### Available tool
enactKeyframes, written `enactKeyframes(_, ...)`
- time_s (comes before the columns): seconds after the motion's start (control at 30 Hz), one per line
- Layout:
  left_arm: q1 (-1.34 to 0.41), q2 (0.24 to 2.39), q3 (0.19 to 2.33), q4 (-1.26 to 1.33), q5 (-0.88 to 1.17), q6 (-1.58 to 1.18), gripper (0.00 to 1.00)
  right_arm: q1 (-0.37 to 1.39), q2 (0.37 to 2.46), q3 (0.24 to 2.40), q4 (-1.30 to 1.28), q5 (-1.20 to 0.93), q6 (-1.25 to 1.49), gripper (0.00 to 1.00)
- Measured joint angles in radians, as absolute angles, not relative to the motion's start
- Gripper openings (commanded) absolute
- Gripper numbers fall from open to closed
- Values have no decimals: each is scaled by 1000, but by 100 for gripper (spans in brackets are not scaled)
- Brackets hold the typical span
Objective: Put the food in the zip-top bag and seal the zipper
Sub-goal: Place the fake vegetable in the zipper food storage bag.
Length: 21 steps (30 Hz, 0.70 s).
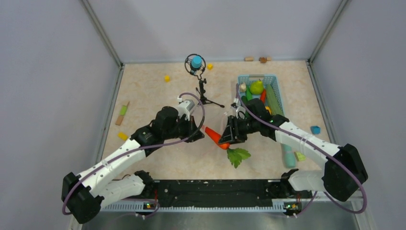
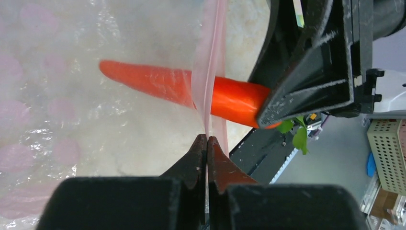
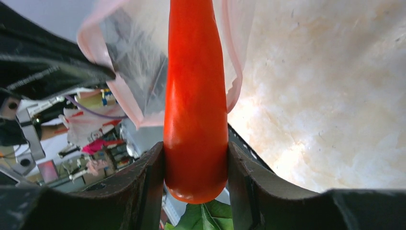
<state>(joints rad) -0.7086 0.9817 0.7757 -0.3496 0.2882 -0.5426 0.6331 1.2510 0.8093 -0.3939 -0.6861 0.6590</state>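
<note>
My right gripper is shut on the thick end of the orange carrot, whose green leaves hang below. The carrot's tip is inside the clear zip-top bag; its thick end is still outside. My left gripper is shut on the pink zipper strip and holds the bag mouth up. The bag's pink mouth edge loops around the carrot. The green pear, mushroom, cucumber and a red pepper lie in the blue basket.
A small stand with a blue-capped ring is behind the grippers. Yellow cubes and a wood-and-green block lie at the left. A teal cylinder and a blue cube lie at the right.
</note>
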Motion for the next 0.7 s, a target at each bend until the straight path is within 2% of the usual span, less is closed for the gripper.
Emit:
enactKeyframes(0.37,-716,982,739,-278,405,-520,0,633,1337,836,-190,-583,851,7)
enactKeyframes(0.7,-722,983,727,-253,449,-520,0,653,1353,839,-121,-501,926,8)
